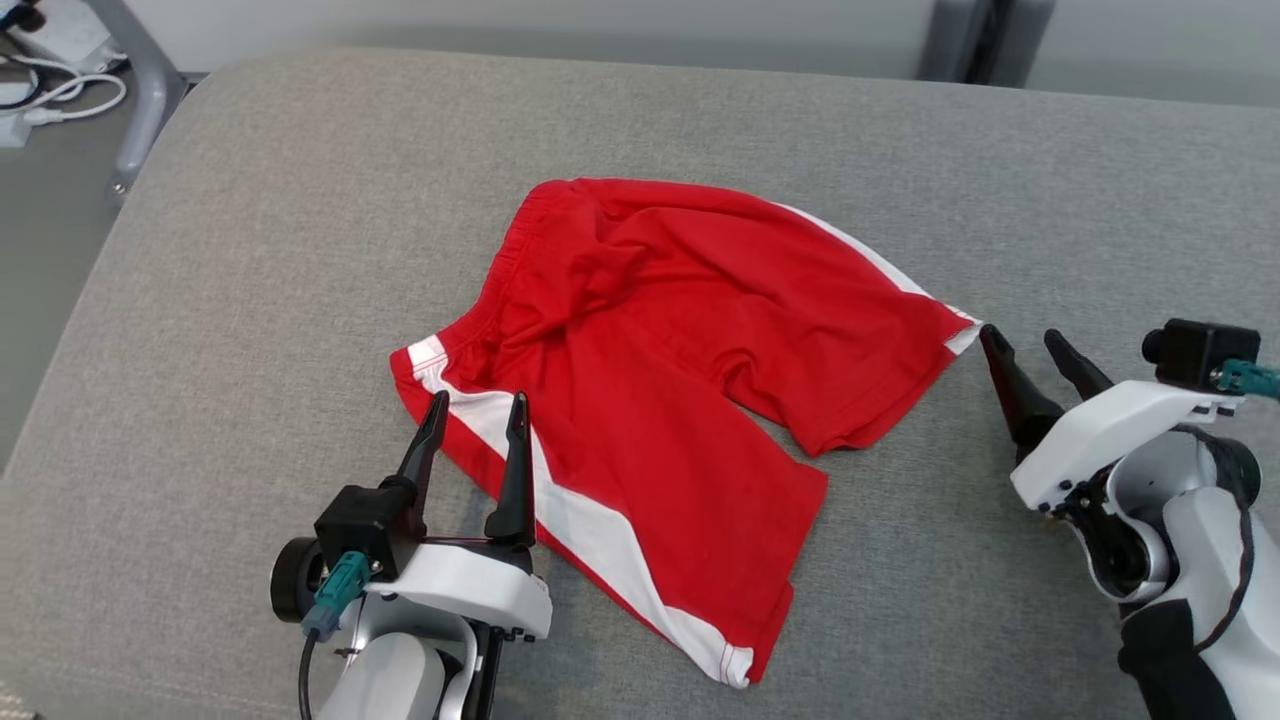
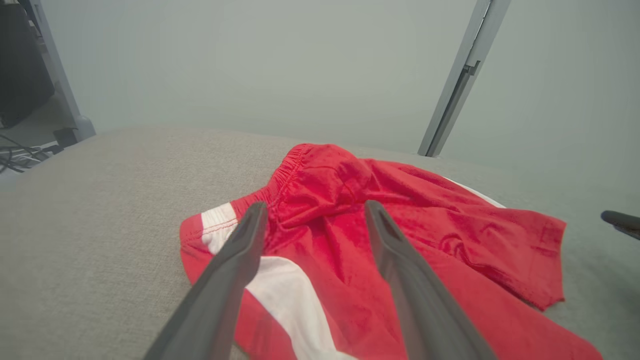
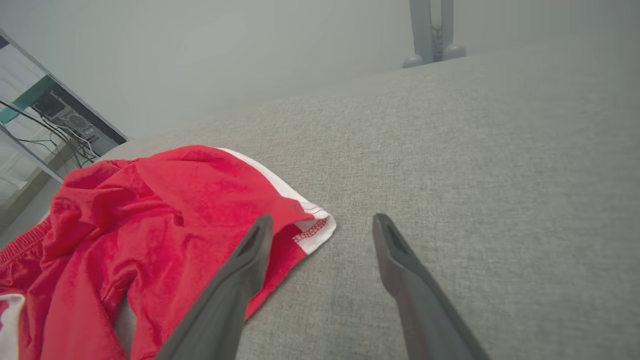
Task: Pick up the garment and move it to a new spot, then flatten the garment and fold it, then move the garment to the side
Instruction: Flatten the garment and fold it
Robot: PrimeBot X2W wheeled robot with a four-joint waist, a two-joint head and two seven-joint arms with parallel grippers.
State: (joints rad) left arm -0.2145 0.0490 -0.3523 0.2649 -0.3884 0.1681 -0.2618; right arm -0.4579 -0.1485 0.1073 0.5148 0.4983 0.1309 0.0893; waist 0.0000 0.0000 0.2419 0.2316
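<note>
The garment (image 1: 680, 370) is a pair of red shorts with white side stripes, lying rumpled but mostly spread on the grey fabric surface (image 1: 250, 300). Its waistband sits at the left, and the two legs reach toward the right and the near side. My left gripper (image 1: 478, 402) stands open over the near-left corner of the garment (image 2: 350, 240), above the white stripe, with nothing between its fingers. My right gripper (image 1: 1020, 338) is open just right of the far leg's white-trimmed hem corner. In the right wrist view that corner of the garment (image 3: 150, 230) lies beside my left fingertip (image 3: 260, 230).
The grey surface's left edge drops to a floor with a metal leg (image 1: 140, 90) and white cables (image 1: 50, 90). A grey wall with an upright post (image 2: 460, 75) stands behind. Bare fabric surrounds the shorts on all sides.
</note>
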